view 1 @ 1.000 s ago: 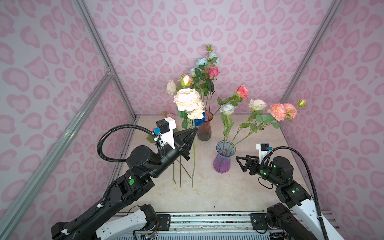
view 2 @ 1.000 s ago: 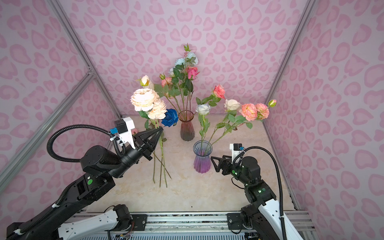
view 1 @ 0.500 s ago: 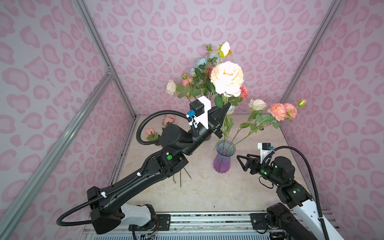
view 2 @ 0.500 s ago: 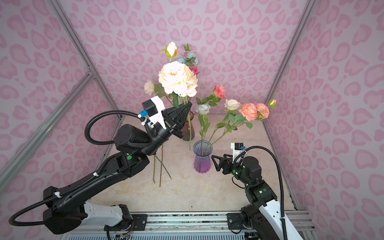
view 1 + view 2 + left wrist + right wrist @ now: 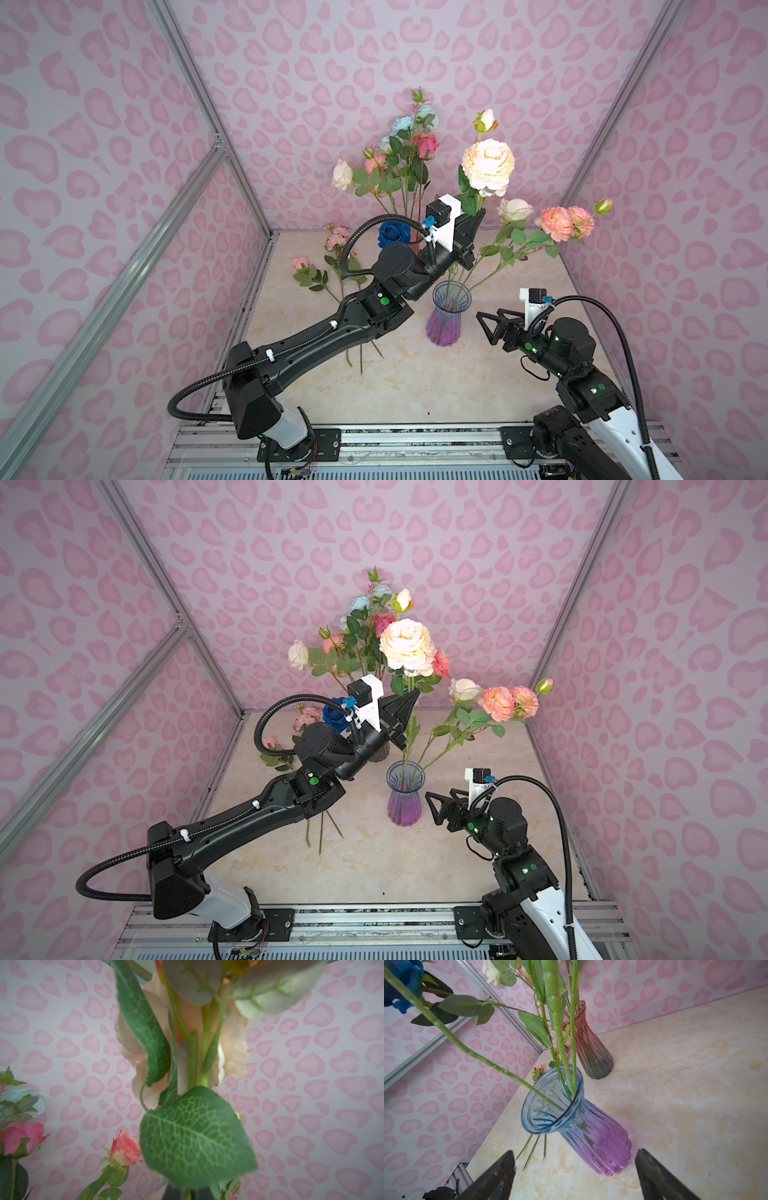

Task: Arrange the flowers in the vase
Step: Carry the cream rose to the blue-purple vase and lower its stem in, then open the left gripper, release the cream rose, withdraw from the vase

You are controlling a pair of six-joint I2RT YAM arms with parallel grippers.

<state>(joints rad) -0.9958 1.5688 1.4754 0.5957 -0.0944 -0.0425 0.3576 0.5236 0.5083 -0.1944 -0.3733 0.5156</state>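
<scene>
Above the purple vase (image 5: 448, 320) mid-frame, left pincer (image 5: 478, 216) clamps the near-upright stem of the cream rose (image 5: 488, 166); right pincer (image 5: 484, 328) gapes empty.

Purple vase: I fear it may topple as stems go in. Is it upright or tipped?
Upright. The purple vase stands on its base on the table, mouth up, holding several stems.

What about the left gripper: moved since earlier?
Yes. The left gripper went from left of the purple vase to above it, holding the cream rose.
</scene>
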